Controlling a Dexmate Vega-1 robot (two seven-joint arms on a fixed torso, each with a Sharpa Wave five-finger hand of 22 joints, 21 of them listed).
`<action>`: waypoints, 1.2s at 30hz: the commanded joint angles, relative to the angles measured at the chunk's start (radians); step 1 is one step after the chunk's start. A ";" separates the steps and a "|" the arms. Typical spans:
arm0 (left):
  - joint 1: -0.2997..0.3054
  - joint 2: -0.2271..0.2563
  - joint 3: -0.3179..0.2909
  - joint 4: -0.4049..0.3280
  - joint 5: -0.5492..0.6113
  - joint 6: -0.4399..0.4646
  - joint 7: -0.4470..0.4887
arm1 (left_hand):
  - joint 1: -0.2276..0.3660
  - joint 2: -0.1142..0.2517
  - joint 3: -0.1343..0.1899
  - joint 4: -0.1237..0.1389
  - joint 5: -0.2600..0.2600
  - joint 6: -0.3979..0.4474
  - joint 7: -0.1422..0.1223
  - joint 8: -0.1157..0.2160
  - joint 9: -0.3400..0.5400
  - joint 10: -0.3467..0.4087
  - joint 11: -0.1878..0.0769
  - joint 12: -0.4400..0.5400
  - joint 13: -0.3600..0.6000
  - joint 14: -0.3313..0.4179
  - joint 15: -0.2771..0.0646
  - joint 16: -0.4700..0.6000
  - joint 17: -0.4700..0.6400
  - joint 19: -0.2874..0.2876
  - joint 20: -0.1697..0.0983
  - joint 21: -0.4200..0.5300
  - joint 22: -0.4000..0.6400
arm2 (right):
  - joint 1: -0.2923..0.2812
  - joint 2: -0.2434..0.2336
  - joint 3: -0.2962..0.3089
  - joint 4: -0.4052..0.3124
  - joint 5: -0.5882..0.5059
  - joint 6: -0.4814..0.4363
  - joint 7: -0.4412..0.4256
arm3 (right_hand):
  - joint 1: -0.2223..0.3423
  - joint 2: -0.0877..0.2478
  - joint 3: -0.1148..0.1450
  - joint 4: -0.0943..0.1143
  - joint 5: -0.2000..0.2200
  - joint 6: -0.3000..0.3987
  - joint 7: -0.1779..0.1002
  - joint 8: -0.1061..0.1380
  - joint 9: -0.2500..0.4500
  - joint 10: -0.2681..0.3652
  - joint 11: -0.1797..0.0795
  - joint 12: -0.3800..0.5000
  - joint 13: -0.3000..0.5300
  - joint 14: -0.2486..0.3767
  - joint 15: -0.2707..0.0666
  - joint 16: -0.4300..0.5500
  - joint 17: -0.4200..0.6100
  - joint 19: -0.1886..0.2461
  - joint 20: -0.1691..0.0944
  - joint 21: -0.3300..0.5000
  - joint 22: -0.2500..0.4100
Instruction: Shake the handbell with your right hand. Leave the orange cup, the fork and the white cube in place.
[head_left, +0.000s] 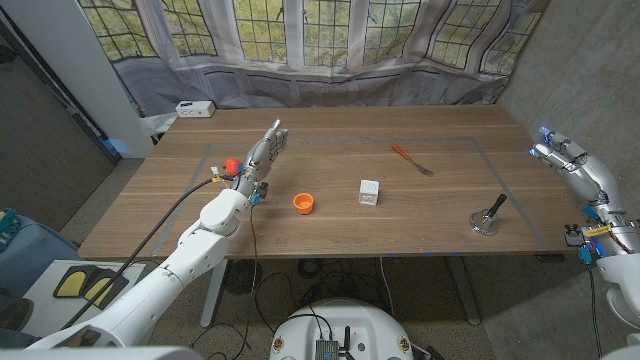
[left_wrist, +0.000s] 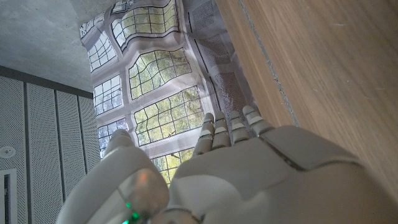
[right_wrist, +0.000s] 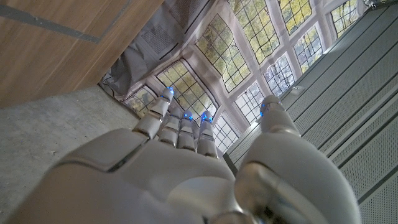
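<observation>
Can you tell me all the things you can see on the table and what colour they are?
handbell: one, dark handle with silvery base, near right part of the table
white cube: one, white, table's middle
orange cup: one, orange, left of the cube
fork: one, red handle, behind the cube to the right
white box: one, far left corner
table: one, brown wood
left hand: one, pale grey, open, over the table's left part
right hand: one, pale grey, open, beyond the table's right edge
</observation>
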 joint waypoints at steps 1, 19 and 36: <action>0.011 -0.003 -0.002 -0.015 0.010 -0.001 0.019 | 0.010 0.003 0.002 -0.008 -0.003 0.009 0.008 -0.004 0.005 0.007 -0.003 -0.004 0.004 0.008 -0.001 0.000 0.001 0.005 0.009 -0.001 0.005 | -0.029 0.015 0.054 -0.032 -0.103 -0.087 -0.007 | 0.020 -0.010 0.009 0.002 0.003 -0.016 0.006 -0.003 0.005 -0.005 0.004 0.003 0.003 0.028 0.000 0.013 0.001 0.009 0.006 0.005 0.001; 0.012 -0.007 0.002 -0.036 0.029 0.003 0.039 | 0.009 0.004 0.001 -0.010 -0.003 0.014 0.007 -0.005 0.005 0.009 -0.006 -0.006 0.004 0.009 -0.001 -0.001 0.001 0.004 0.012 -0.002 0.005 | -0.063 0.054 0.101 -0.089 -0.216 -0.165 -0.019 | 0.137 -0.030 0.041 -0.003 0.006 -0.018 0.026 0.013 0.006 0.046 -0.018 0.026 0.007 0.074 -0.018 0.026 0.005 0.046 0.004 0.008 0.001; -0.001 -0.024 0.013 -0.023 0.034 0.002 0.041 | 0.010 0.006 0.002 -0.011 -0.003 0.025 0.007 -0.003 0.005 0.014 -0.008 -0.006 0.004 0.012 -0.003 -0.001 0.001 0.006 0.013 -0.003 0.006 | -0.096 0.055 0.129 -0.198 -0.360 -0.301 0.017 | 0.190 -0.085 0.032 0.009 0.016 0.060 0.019 0.038 0.007 0.130 -0.042 0.046 0.005 0.126 -0.046 0.034 -0.001 0.085 -0.008 0.011 0.001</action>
